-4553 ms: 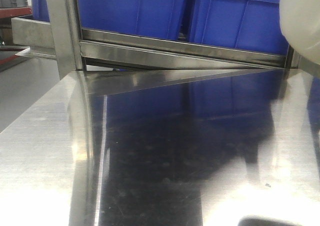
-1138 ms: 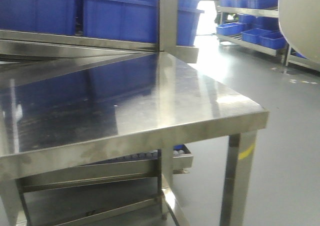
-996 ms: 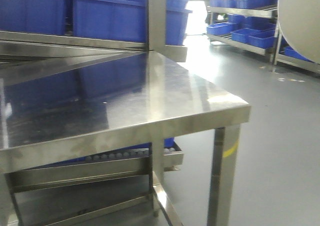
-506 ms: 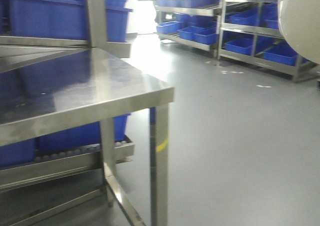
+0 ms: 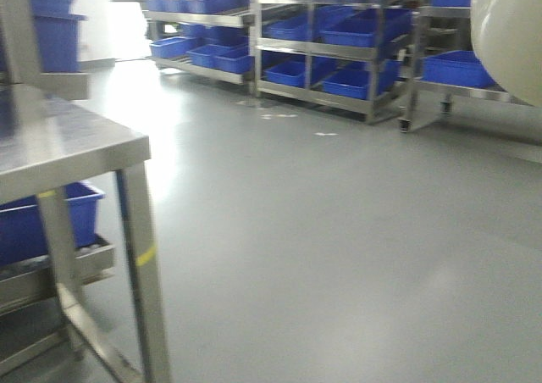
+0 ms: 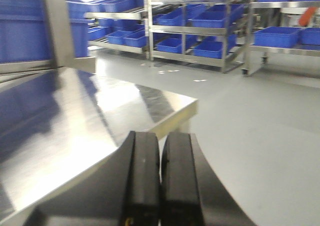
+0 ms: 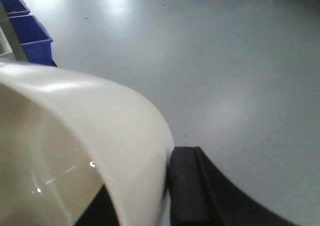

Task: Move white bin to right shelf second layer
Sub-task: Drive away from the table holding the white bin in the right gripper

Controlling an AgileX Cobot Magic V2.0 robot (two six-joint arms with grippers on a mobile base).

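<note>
The white bin (image 5: 511, 36) hangs at the top right of the front view, glossy and cream-coloured. In the right wrist view its rounded wall (image 7: 100, 116) fills the left half. My right gripper (image 7: 150, 188) is shut on that wall, with one black finger (image 7: 187, 183) outside and the other inside the bin. My left gripper (image 6: 160, 148) is shut with nothing between its pads, above the corner of the steel table (image 6: 75, 116). I can make out the right shelf second layer in the front and left wrist views.
The steel table (image 5: 68, 146) stands at the left with a blue crate (image 5: 42, 222) under it. Grey floor (image 5: 322, 230) stretches ahead. Steel racks (image 5: 339, 44) loaded with blue crates line the far side. More blue crates (image 7: 27, 36) sit at the upper left of the right wrist view.
The front view has swung to the right: the steel table slid off to the left, and the open floor and the far racks came into sight. The bin stays gripped at top right.
</note>
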